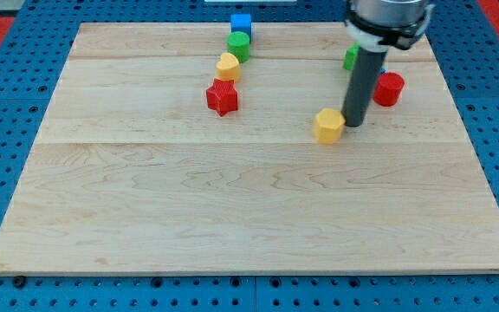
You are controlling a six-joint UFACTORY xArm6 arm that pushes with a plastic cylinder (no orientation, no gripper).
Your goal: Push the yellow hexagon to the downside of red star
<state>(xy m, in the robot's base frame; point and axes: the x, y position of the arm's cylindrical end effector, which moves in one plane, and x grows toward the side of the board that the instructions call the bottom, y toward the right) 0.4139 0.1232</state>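
The yellow hexagon (327, 125) lies right of the board's middle, in the upper half. The red star (222, 97) lies to its left, a little higher up. My tip (354, 124) stands just right of the yellow hexagon, touching or nearly touching its right side. The dark rod rises from there to the arm at the view's top right.
A yellow block (228, 65), a green block (238, 45) and a blue cube (241, 23) run in a line above the red star. A red cylinder (389, 88) sits right of the rod. A green block (351, 57) is partly hidden behind the rod. The wooden board (249, 208) rests on a blue pegboard.
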